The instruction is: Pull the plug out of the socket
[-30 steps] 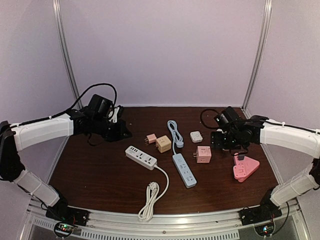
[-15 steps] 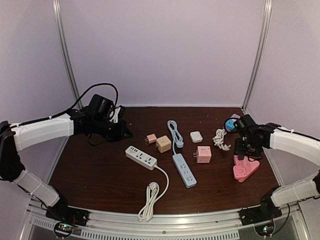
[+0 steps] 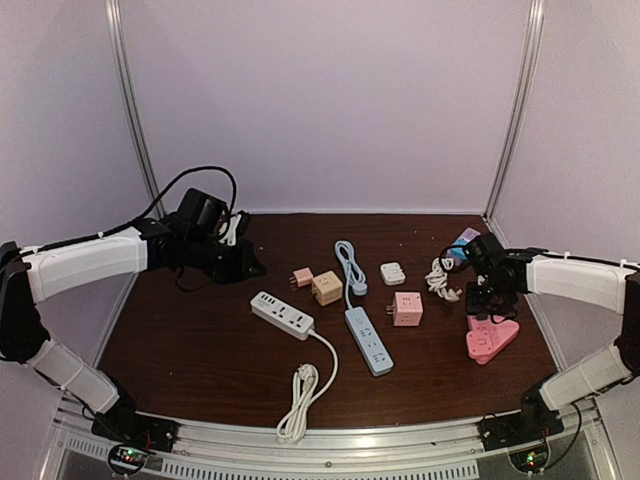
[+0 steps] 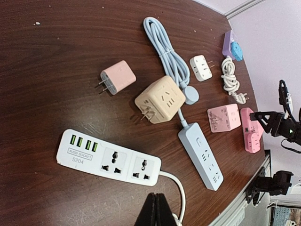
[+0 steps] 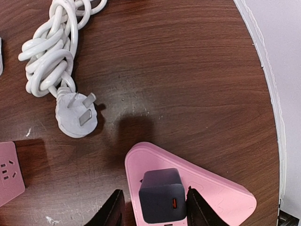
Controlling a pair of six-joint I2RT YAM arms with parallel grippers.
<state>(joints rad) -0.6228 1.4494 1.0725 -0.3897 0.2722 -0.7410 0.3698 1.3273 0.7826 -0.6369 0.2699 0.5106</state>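
Observation:
A dark grey-purple plug [image 5: 161, 195] stands in a pink triangular socket [image 5: 216, 193] at the table's right side [image 3: 494, 338]. My right gripper [image 5: 155, 209] is open and low over the socket. Its fingers [image 5: 114, 209] straddle the plug: the left one stands a little apart from it, the right one is close against its side. In the top view the right gripper [image 3: 484, 300] hides the plug. My left gripper [image 4: 157, 209] is shut and empty. It hovers at the far left [image 3: 250, 268], above the table near the white power strip [image 4: 108, 160].
A coiled white cable with its plug [image 5: 51, 52] lies just left of the pink socket. A pink cube socket [image 3: 406, 308], blue power strip [image 3: 368, 340], tan cube [image 3: 326, 288], small pink adapter [image 3: 302, 277] and white adapter [image 3: 392, 273] lie mid-table. The table's right edge [image 5: 263, 94] is close.
My right arm swung right from beside the pink cube socket to over the pink triangular socket, uncovering the white cable. Its fingers now straddle the plug. The left arm has not moved.

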